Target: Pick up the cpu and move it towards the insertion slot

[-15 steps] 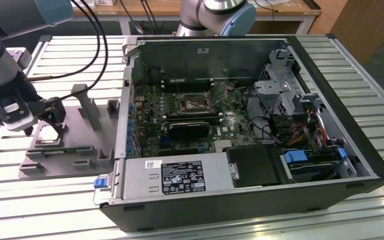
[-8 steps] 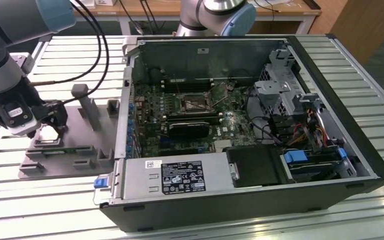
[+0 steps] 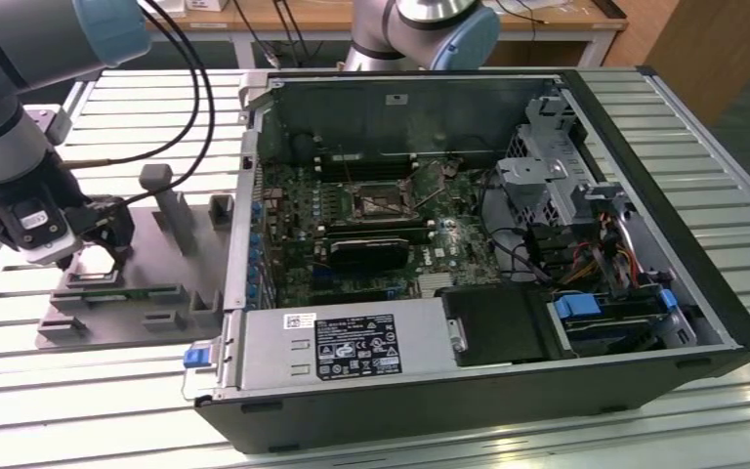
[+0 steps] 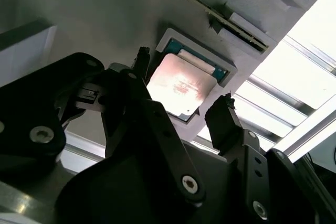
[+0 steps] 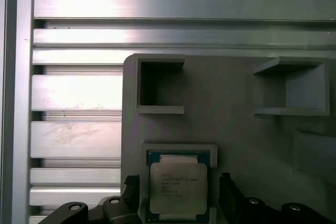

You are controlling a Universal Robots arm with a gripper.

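Tool (image 4: pixel 185 81) spread open astride the seated cpu (image 4: pixel 180 86); touching or not, unclear.

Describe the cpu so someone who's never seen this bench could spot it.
Find the open computer case; the grey fixture plate lies to the exterior view's left of it. In a square pocket on that plate, straddled by the open gripper, sits the cpu: the only shiny silver square, green-rimmed, among matte grey plastic.

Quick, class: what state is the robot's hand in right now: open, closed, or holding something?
Hand: open, holding nothing; its fingers stand on either side of the cpu, which lies in its pocket on the grey fixture plate.
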